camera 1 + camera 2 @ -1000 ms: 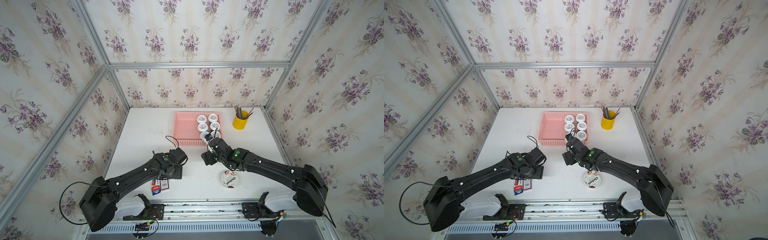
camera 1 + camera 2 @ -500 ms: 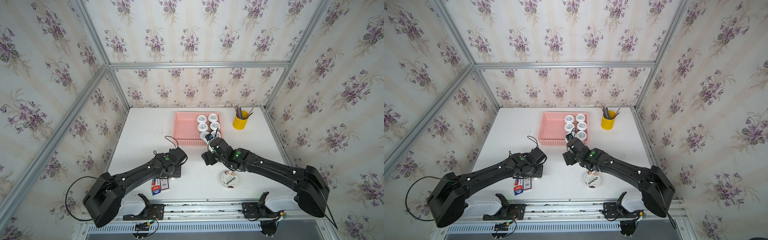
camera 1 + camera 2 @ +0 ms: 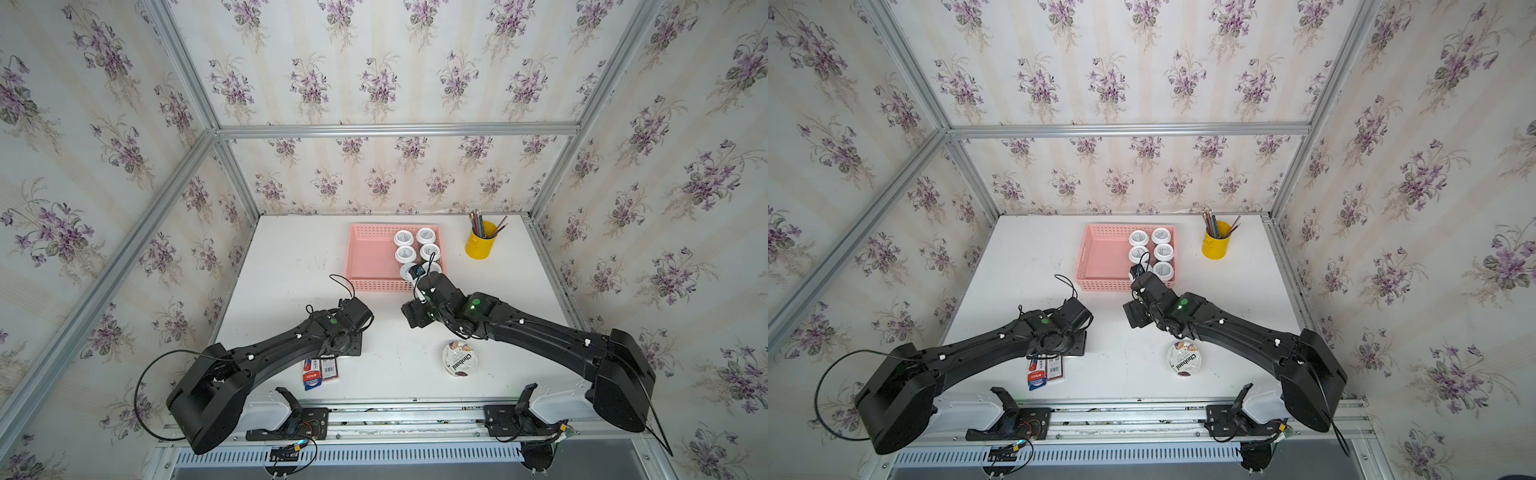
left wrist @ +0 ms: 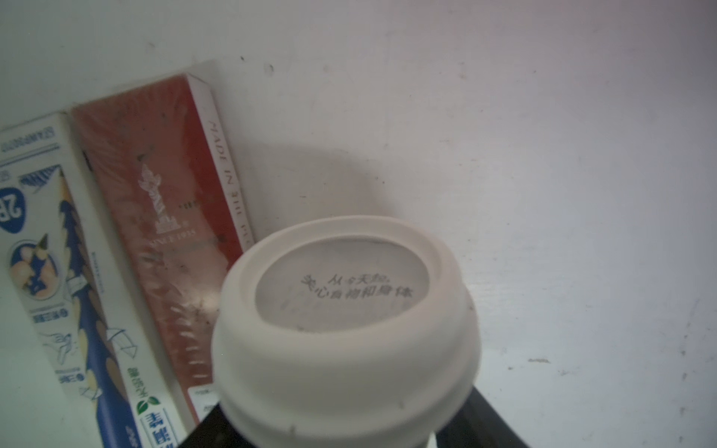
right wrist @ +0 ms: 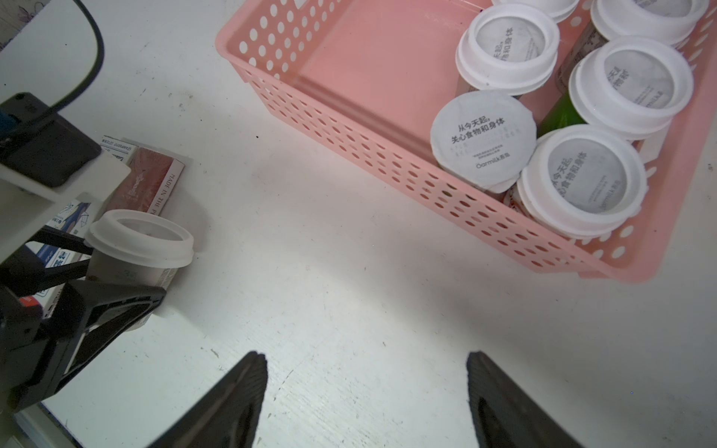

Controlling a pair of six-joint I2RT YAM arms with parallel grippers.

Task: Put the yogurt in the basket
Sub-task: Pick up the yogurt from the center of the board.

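A small yogurt cup [image 4: 345,329] with a white lid stands upright on the table, and my left gripper [image 4: 345,426] is shut on its body. The right wrist view shows the same yogurt cup [image 5: 139,248] between the black left fingers [image 5: 112,306]. From above my left gripper [image 3: 347,343] hides it. The pink basket [image 3: 370,257] at the back holds several yogurt cups [image 3: 404,238] along its right side. The Chobani cup [image 3: 460,359] sits near the front edge. My right gripper [image 5: 366,360] hovers open over bare table in front of the basket [image 5: 388,155].
A red box [image 4: 163,217] and a blue-and-white pencil box [image 4: 58,271] lie right beside the held cup. In both top views a yellow pencil cup [image 3: 480,245] stands right of the basket. The left half of the basket floor [image 3: 1100,257] is bare.
My left gripper has closed onto the small yogurt cup, and its arm has shifted slightly. The right arm has not moved.
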